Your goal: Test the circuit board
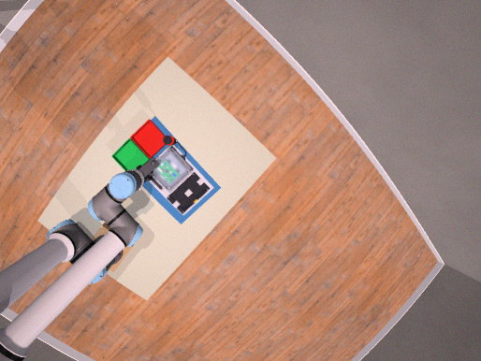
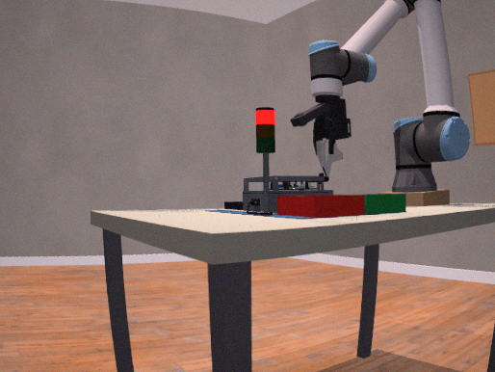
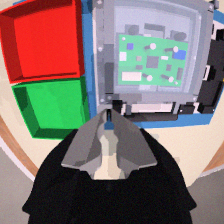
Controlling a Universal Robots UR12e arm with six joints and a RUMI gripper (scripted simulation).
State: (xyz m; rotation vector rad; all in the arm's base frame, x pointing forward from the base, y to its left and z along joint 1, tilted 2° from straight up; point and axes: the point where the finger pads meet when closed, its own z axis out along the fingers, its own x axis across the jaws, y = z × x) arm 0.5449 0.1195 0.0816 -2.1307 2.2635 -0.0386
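The green circuit board (image 1: 168,172) (image 3: 152,60) lies in the tester (image 2: 284,185) under the closed clear lid (image 3: 200,30) (image 1: 180,161). The signal light (image 2: 265,117) (image 1: 168,139) shows red at its top. My gripper (image 2: 326,174) (image 3: 108,109) (image 1: 152,166) is shut and empty. It points straight down, with its tips at the lid's front edge, right at the small black latch part (image 3: 116,106). The red bin (image 1: 150,137) (image 2: 318,204) (image 3: 45,42) and the green bin (image 1: 130,155) (image 2: 385,202) (image 3: 52,107) stand side by side next to the tester.
The black tray (image 1: 188,193) (image 3: 212,85) lies on the blue mat (image 1: 180,217) beyond the tester, with no board in it. The light's pole (image 2: 265,166) rises at the tester's far corner. The arm's base block (image 2: 424,197) stands behind the bins.
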